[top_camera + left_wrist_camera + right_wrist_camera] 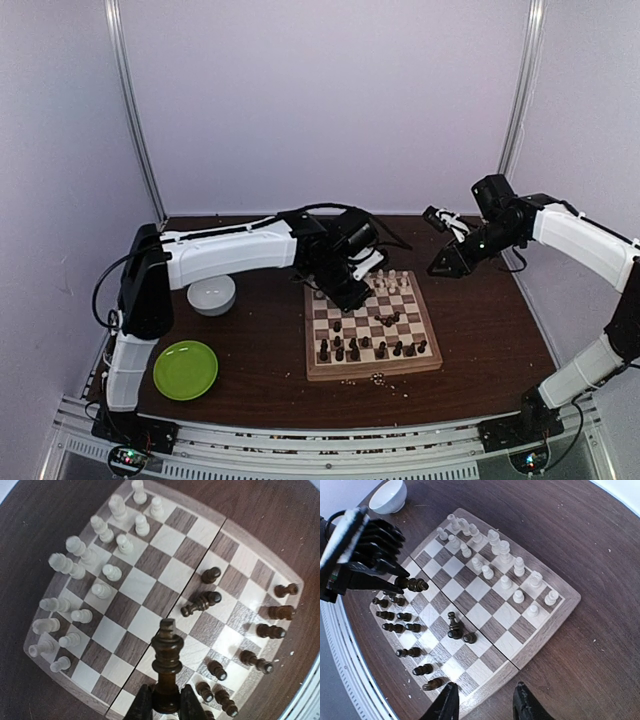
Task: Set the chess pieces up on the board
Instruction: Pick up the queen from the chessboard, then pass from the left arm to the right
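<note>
The board [372, 372] lies at the table's middle. Cream chess pieces [100, 570] stand in two rows along its far side. Several dark pieces [270, 630] stand along its near side. Two more dark pieces [454, 627] sit near the centre, one lying on its side. My left gripper [166, 705] is shut on the base of a dark king [167, 655] and holds it above the board's left part; it also shows in the top view [350, 288]. My right gripper [485, 705] is open and empty, raised beyond the board's right edge [445, 262].
A white bowl [212, 294] stands left of the board, and a green plate [185, 368] lies nearer the front left. Pale crumbs [380, 378] lie by the board's near edge. The left arm reaches across the bowl's far side.
</note>
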You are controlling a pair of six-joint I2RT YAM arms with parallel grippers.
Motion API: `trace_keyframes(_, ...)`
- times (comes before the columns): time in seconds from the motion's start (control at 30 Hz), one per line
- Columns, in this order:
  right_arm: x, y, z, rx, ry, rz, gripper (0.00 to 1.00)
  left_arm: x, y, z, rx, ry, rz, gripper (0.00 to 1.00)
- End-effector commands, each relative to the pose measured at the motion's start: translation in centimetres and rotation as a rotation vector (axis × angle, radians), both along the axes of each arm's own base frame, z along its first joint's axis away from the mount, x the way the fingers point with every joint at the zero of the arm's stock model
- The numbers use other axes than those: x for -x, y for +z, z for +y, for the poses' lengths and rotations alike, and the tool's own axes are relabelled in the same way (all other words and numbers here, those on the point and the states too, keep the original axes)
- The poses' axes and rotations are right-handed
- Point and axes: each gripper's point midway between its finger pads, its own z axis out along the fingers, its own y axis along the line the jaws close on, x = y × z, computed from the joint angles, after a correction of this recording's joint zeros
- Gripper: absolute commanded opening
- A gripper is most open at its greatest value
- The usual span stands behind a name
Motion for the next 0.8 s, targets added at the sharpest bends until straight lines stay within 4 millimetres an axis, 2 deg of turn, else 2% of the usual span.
trace_keyframes(0.0,1.3,0.7,2.3,-0.140,0.073,0.154,0.39,-0.1,5.4,-1.9,0.214,-0.038,-0.071,0.06)
trace_keyframes(0.17,3.1,1.6,5.3,-0.352,0.181,0.380,0.39,0.8,7.8,-2.8,0.350,-0.074,-0.076,0.06)
trace_keyframes(0.33,3.2,3.0,6.6,-0.476,0.217,0.474,0.40,1.5,9.0,-3.6,0.434,-0.109,-0.067,0.07)
trace_keyframes(0.4,3.3,3.6,6.8,-0.500,0.236,0.497,0.39,1.8,9.2,-3.8,0.450,-0.117,-0.060,0.07)
trace_keyframes(0.53,3.8,3.7,7.1,-0.506,0.268,0.543,0.40,1.9,9.4,-4.1,0.467,-0.124,-0.053,0.07)
trace_keyframes(0.77,4.1,2.3,7.6,-0.487,0.264,0.583,0.39,2.3,9.7,-4.4,0.483,-0.137,-0.045,0.07)
